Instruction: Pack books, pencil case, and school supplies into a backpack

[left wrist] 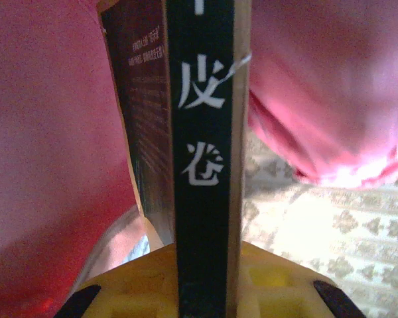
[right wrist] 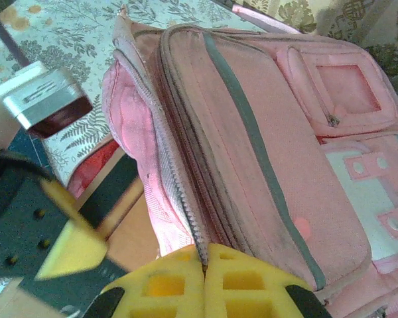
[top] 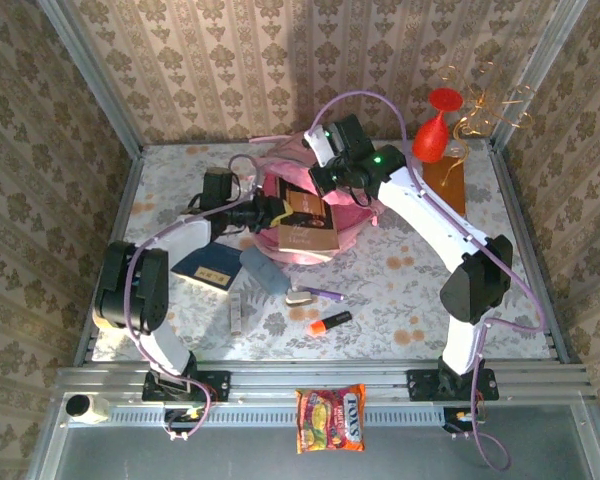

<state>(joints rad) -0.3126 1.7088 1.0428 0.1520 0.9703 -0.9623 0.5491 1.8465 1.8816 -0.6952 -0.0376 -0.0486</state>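
Patterned with flowers, the counter (top: 400,270) is occupied at its middle by the pink backpack (top: 354,214), its zip edge pinched in the closed right jaws. At its opening the brown book (top: 310,230) is clamped in the left jaws, its spine (left wrist: 202,165) lettered "皮卷"; the brand on the snack packet (top: 330,418) cannot be read surely.

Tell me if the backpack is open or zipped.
Open: the right end effector holds the zip edge of the backpack apart, showing pink lining, with the brown book in the gap.

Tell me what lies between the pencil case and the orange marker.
In the top view, the small beige-white piece and the purple pen lie between the pencil case and the marker.
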